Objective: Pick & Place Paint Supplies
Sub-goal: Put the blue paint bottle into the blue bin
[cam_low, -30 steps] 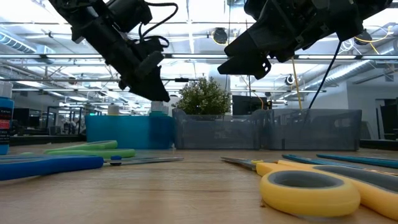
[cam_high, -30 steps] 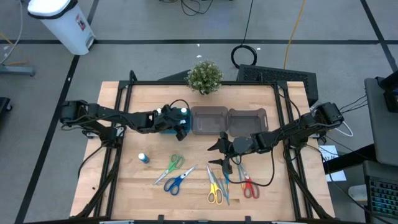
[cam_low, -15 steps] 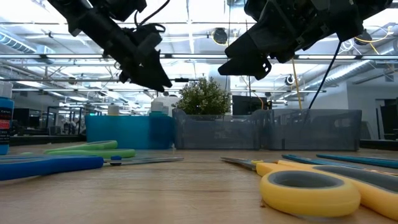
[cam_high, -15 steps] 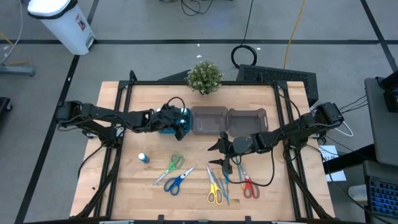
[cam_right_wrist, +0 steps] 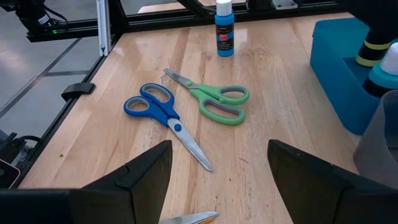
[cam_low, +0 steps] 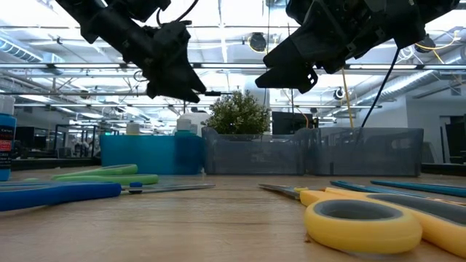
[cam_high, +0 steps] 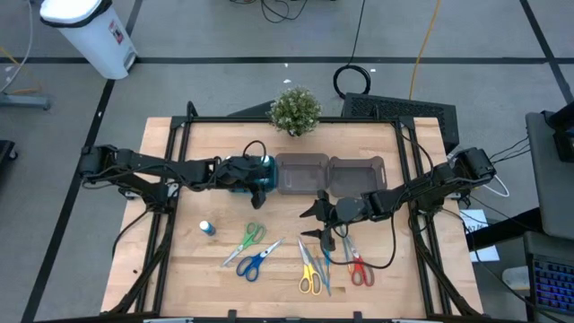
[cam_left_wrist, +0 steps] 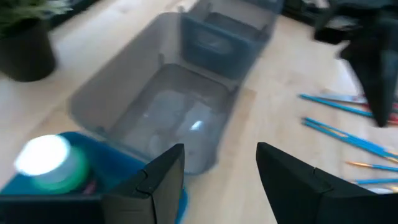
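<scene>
A: From above, how many scissors?
B: Four scissors [cam_high: 305, 260] and one blue paint bottle [cam_high: 207, 228], all below the grey translucent bins [cam_high: 330, 173].
A: Wrist views?
B: Left gripper [cam_left_wrist: 217, 177] and right gripper [cam_right_wrist: 217, 171] spread, empty; white-capped green bottle [cam_left_wrist: 46, 163] beside the bins.

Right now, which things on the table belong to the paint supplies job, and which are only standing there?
Job:
blue bottle
green scissors
blue scissors
yellow scissors
red scissors
blue brushes

Not the job:
teal tray
grey bins
potted plant
</scene>
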